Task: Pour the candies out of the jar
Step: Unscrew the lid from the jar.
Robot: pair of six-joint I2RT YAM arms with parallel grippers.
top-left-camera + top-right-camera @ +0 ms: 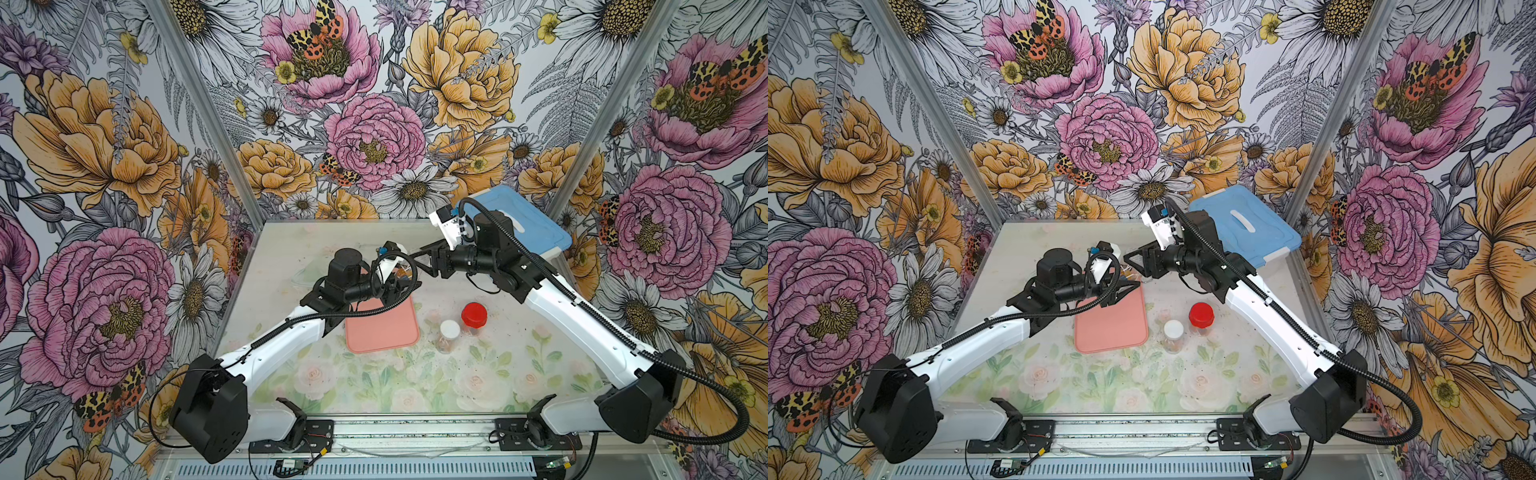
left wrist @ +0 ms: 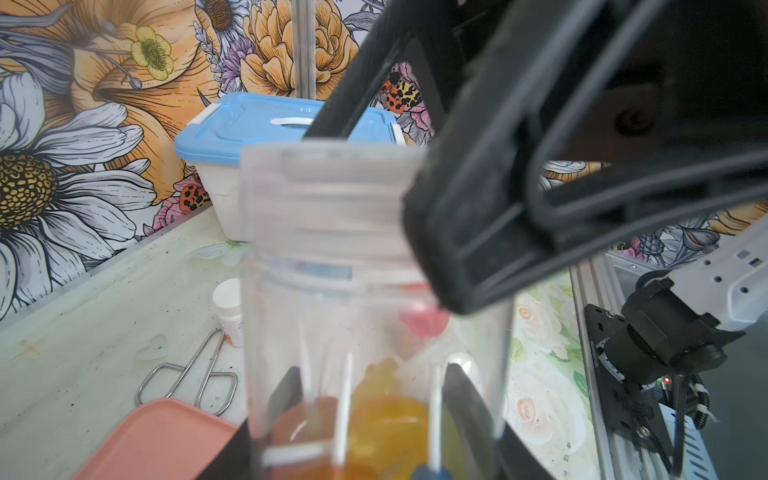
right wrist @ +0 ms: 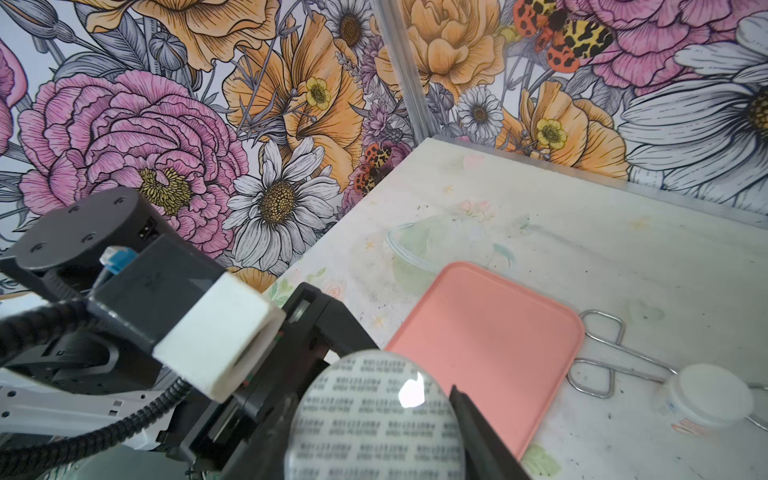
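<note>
A: Where is the jar?
B: The jar (image 2: pixel 374 324) is off the table (image 1: pixel 498 365). It is held roughly upright in the air between the two arms, above the far end of a pink tray (image 1: pixel 382 332).
A: What does it look like?
B: It is a small clear plastic cylinder with a cloudy, ridged lid (image 2: pixel 328 195) still on. From the right wrist view, the lid's round top shows rows of tiny grey print.
A: And the candies?
B: The candies (image 2: pixel 386 419) are heaped at the bottom. They have translucent orange and yellow heads, plus one blue, with thin white sticks pointing up.
A: The fingers?
B: The left gripper (image 2: pixel 376 395) is clamped on the jar's lower body, its dark fingers (image 2: pixel 465 395) showing through the plastic. The right gripper (image 1: pixel 1136 262) is closed on the lid.
A: Anything nearby?
B: A white-capped jar (image 1: pixel 450 329) and a red-capped jar (image 1: pixel 474 314) stand right of the tray
</note>
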